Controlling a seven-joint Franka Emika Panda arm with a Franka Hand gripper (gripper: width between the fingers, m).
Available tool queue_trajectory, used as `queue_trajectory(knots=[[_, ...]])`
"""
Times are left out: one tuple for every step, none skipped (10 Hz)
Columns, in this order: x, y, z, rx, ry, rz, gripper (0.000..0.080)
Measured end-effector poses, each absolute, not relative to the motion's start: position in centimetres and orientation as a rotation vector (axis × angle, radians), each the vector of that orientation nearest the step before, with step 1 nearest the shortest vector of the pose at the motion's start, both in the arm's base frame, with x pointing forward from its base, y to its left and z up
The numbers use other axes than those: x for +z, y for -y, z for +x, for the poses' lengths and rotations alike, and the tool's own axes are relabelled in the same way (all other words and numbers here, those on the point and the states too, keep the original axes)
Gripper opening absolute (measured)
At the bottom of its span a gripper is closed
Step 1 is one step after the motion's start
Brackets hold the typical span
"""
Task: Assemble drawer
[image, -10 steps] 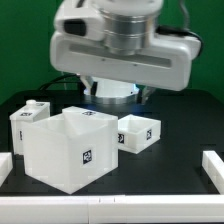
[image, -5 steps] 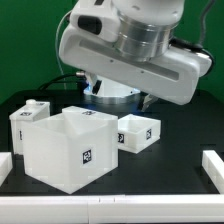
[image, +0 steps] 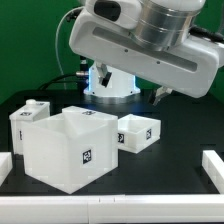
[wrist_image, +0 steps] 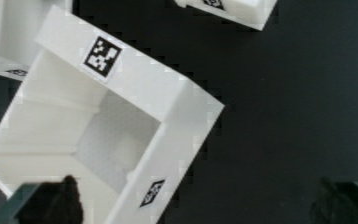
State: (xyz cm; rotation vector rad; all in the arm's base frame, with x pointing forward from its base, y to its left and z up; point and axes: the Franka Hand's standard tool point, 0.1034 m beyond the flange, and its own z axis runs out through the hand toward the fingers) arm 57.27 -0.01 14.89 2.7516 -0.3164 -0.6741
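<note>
The drawer (image: 138, 130), a shallow white tray with a tag, lies behind the casing toward the exterior view's right. A corner of it shows in the wrist view (wrist_image: 247, 10). The tall white cube-shaped casing (image: 68, 148) stands open-topped in the middle and fills the left half of the wrist view (wrist_image: 105, 120). My gripper (wrist_image: 197, 205) is open and empty, a little higher than the casing, near its back right corner. Its dark fingertips (wrist_image: 51, 200) show wide apart at the frame edge. The arm's hand (image: 150, 45) hangs a little above all parts.
A small white block with a tag (image: 30, 118) sits at the casing's left in the exterior view. White rails lie at the table's left (image: 5, 165) and right (image: 213, 165) edges. The robot base (image: 110, 85) stands behind.
The arm's hand has moved slightly toward the exterior view's right. The casing, drawer and small block have not moved.
</note>
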Motion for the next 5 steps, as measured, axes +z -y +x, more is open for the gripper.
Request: queue_trajectory(knots=[[14.8, -0.1, 57.2, -0.678, 0.351, 2.759, 0.0649], [14.9, 0.0, 57.4, -0.694, 0.515, 2.804, 0.0649], [15.1, 0.9, 58.4, -0.625, 0.6, 2.855, 0.0649], [15.4, 1.0, 58.4, -0.581, 0.623, 2.881, 0.0649], [15.8, 0.7, 58.2, -0.591, 0.645, 2.899, 0.0649]])
